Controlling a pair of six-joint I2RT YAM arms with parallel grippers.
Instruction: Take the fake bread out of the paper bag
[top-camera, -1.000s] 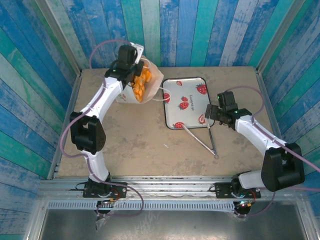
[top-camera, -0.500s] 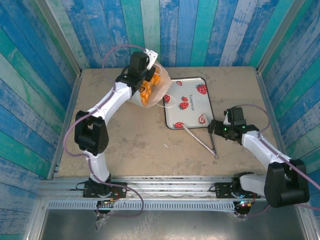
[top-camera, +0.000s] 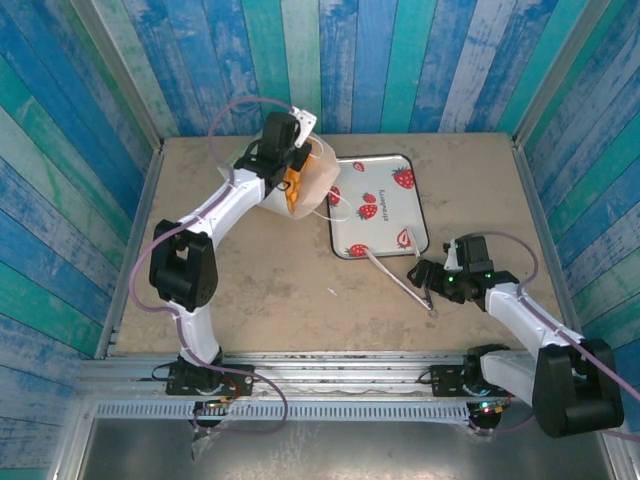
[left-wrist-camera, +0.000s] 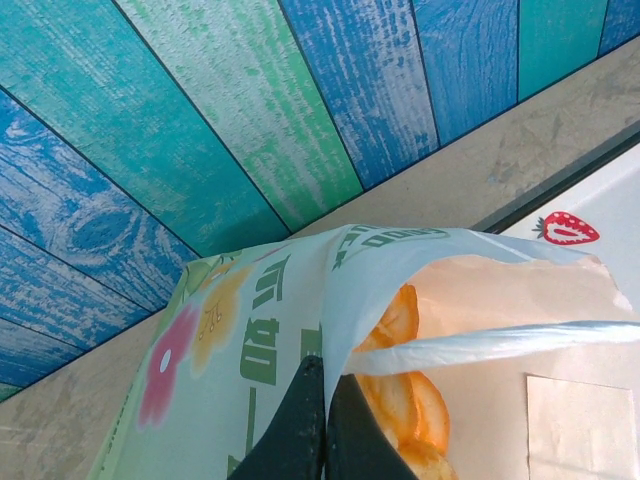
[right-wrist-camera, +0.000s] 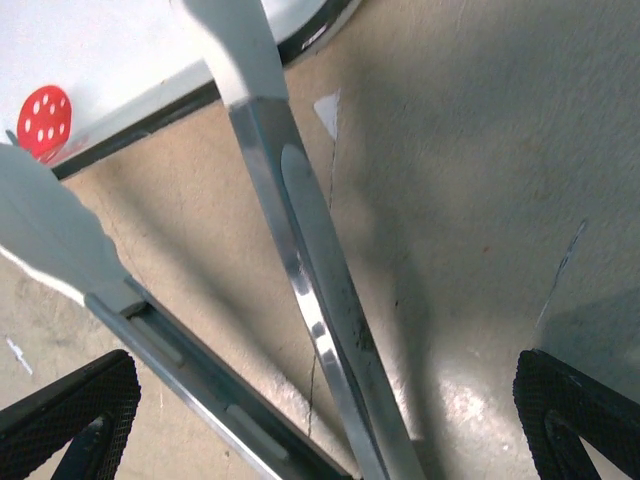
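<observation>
Blue and green plank walls (top-camera: 400, 60) box in the tan desk (top-camera: 260, 290). The left hand (left-wrist-camera: 325, 425) is pinched tight on the rim of the paper bag (top-camera: 312, 185), up around 11 o'clock on the desk, with the fake bread (left-wrist-camera: 395, 400) glowing orange inside. Compared to a second ago, the bag has swung right and now sits at the strawberry tray's (top-camera: 350, 170) 9 o'clock edge, with less bread peeking out. The right hand (top-camera: 428, 283) is spread wide, holding nothing. It's dropped from the tray's 3 o'clock side to about 4 o'clock, with the metal tongs (right-wrist-camera: 300, 260) lying between its fingers.
</observation>
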